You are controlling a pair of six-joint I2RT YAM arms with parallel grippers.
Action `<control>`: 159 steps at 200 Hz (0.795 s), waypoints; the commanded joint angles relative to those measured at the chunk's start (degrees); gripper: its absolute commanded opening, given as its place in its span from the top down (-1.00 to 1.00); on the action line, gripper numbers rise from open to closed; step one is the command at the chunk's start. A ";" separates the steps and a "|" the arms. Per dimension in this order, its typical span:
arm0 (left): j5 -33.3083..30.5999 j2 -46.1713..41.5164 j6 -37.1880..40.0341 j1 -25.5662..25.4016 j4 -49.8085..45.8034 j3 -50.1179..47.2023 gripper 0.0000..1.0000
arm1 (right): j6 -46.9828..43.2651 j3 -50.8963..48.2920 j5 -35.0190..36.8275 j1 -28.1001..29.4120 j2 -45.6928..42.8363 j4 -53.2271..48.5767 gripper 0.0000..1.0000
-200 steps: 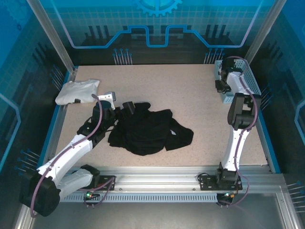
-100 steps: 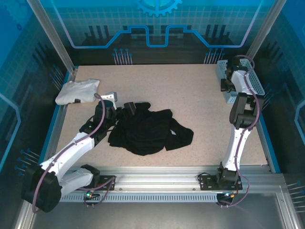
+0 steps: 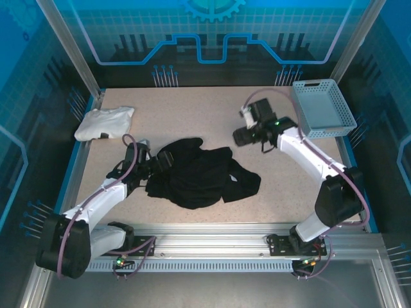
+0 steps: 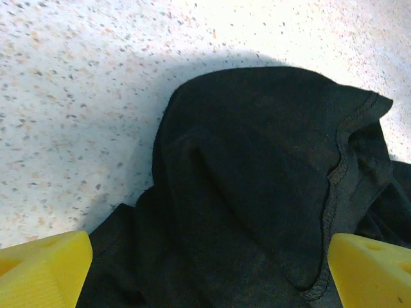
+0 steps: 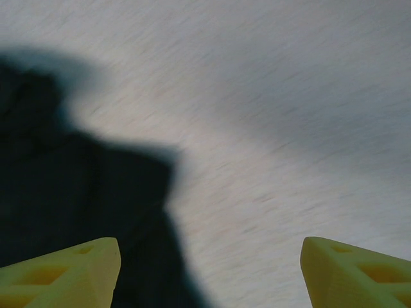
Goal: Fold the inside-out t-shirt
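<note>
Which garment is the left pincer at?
The black t-shirt, crumpled mid-table; the left pincer hangs open over its left edge. The white garment lies apart, far left.

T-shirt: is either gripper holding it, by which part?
Nothing is held. The left gripper, jaws open, hangs over a crumpled edge of the t-shirt; the right gripper is open above the table.

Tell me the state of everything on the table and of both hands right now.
black t-shirt, crumpled in a heap, not folded.
white garment, folded, lying at the far left corner.
basket, upright at the far right corner.
left hand, open, over the t-shirt's edge.
right hand, open, holding nothing, off to the t-shirt's right.
</note>
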 commanded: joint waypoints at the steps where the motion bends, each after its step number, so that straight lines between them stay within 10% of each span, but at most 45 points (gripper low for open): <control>1: 3.72 3.74 0.17 0.32 3.16 1.82 -0.88 | 8.65 -6.94 -12.73 1.27 -0.35 5.03 -0.47; 62: 5.82 17.36 -0.19 0.32 10.23 5.62 -0.40 | 19.99 -9.04 -23.81 2.17 10.53 19.20 -0.11; 99: 6.26 16.75 -0.57 0.32 13.73 4.51 0.17 | 21.43 -4.92 -25.59 3.17 17.36 20.63 0.55; 121: 6.61 12.14 -0.88 0.32 15.05 4.05 0.68 | 19.48 -4.78 -24.05 1.36 12.87 19.70 0.94; 159: 10.27 -0.73 -4.63 0.24 17.32 6.12 0.80 | 15.40 -2.72 -23.39 -3.36 -3.87 18.88 1.00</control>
